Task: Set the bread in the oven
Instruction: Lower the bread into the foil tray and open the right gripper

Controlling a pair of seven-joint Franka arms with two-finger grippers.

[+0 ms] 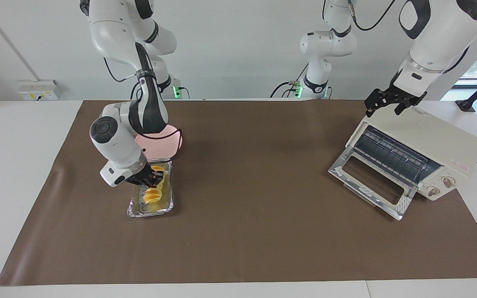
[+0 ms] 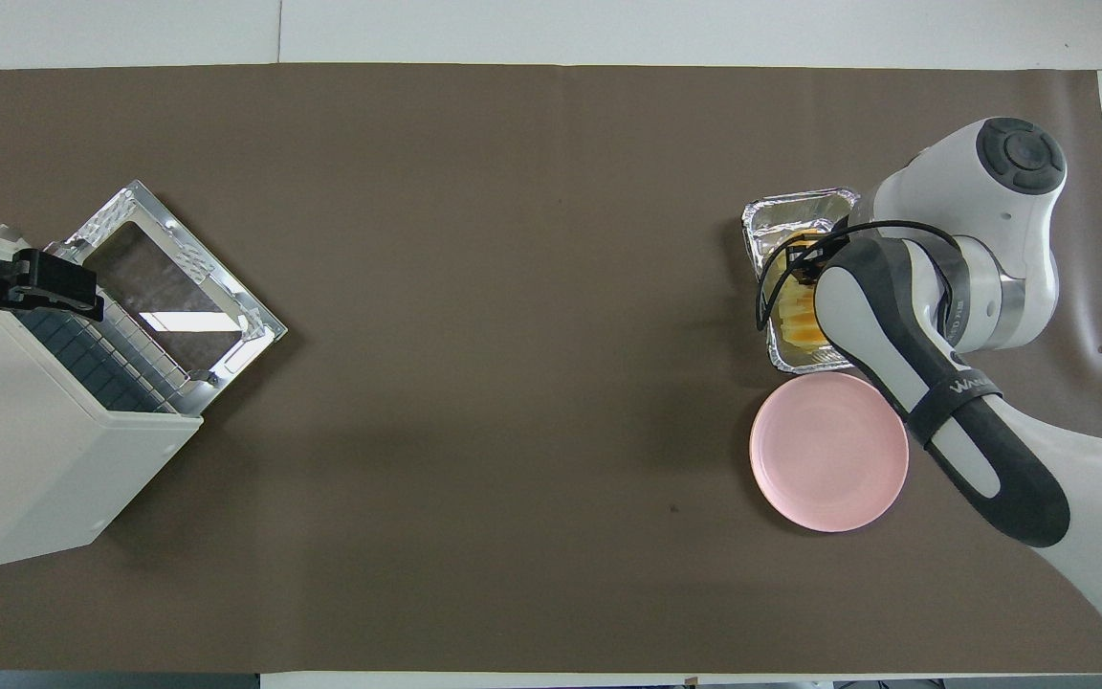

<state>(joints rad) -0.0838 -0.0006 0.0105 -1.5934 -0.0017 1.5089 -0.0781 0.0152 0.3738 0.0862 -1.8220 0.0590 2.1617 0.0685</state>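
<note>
Right tool (image 1: 152, 177) is down in the foil tray (image 1: 137, 210), clamped on the bread (image 1: 154, 194). We see the bread lying in the tray, toward the right arm's end of the surface (image 1: 246, 174); the tool covers part of it. In the overhead view the right arm hides most of the bread (image 2: 797, 311) and much of the tray (image 2: 781, 212), and the fingertips there are hard to make out.

Pink plate (image 2: 824, 455) sits just beside the tray, nearer the robots; in the facing view the arm covers part of the plate (image 1: 168, 140).

Oven (image 1: 441, 140) stands at the left arm's end, door (image 1: 369, 182) dropped open, rack (image 1: 391, 155) showing inside. The overhead view cuts off part of the oven (image 2: 25, 459).

Left tool (image 1: 387, 108) hovers over the oven's top edge, fingers spread wide, holding nothing. We can't tell if it touches the oven.
</note>
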